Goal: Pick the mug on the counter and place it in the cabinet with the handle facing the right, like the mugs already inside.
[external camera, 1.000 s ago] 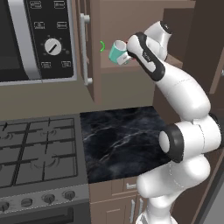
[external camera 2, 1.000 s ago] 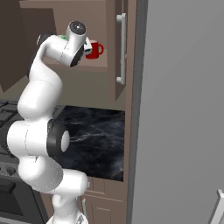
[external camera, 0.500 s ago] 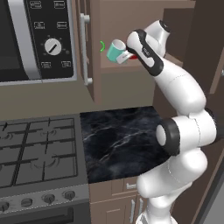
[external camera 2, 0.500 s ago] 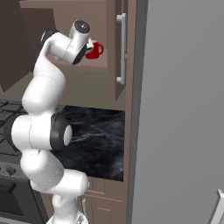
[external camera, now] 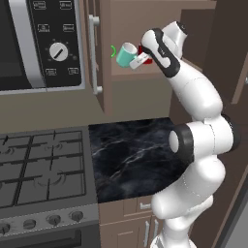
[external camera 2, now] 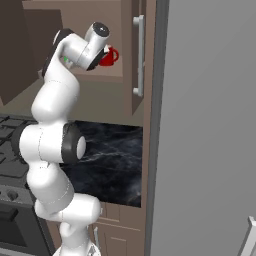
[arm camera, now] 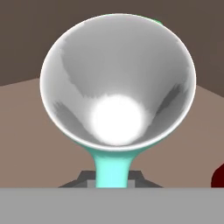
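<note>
Gripper point(external camera: 137, 62) was clamped on the mug point(external camera: 126, 54), held tipped on its side in the open cabinet point(external camera: 160, 14), just above the shelf edge, mouth toward the hand camera. Mug handle point(external camera: 113, 51) pointed right toward the gripper; little gap between mug and cabinet door. Red mug point(external camera 2: 109, 56) sat on the shelf just right of the wrist, close. Counter point(external camera: 131, 150) below lay well apart from the mug. Microwave point(external camera: 43, 43) panel markings too small to read.
</note>
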{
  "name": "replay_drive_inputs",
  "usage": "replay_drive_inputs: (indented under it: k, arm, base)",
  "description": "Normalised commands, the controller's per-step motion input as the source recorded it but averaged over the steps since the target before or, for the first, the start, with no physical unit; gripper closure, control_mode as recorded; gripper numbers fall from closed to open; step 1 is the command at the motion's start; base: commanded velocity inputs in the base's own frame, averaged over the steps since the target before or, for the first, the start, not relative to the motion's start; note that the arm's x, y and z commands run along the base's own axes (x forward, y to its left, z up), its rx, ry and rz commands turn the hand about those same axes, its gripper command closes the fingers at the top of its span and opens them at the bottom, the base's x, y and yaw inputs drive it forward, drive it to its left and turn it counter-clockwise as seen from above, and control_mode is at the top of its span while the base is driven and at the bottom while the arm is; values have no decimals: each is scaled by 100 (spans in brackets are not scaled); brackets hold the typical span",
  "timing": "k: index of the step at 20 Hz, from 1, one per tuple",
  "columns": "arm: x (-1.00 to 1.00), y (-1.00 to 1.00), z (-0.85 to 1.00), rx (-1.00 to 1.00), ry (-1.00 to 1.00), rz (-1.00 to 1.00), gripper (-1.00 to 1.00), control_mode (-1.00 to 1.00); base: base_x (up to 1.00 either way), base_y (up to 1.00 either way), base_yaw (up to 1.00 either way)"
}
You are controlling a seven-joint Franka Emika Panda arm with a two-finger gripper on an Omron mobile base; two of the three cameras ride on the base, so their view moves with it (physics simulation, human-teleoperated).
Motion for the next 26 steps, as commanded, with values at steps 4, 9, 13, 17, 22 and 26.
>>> replay_drive_inputs:
  k: [4, 9, 13, 17, 22, 26]
  arm:
    - [11, 0, 0, 0, 0, 6, -100, -100]
    - [7, 0, 0, 0, 0, 4, -100, -100]
    - [0, 0, 0, 0, 0, 4, -100, -100]
    - [0, 0, 0, 0, 0, 3, -100, -100]
    - [-2, 0, 0, 0, -2, 4, -100, -100]
    - [-13, 0, 0, 0, -5, 4, -100, -100]
  base:
    - [0, 0, 0]
    - [0, 0, 0]
    - [0, 0, 0]
    - [0, 0, 0]
    - [0, 0, 0]
    - [0, 0, 0]
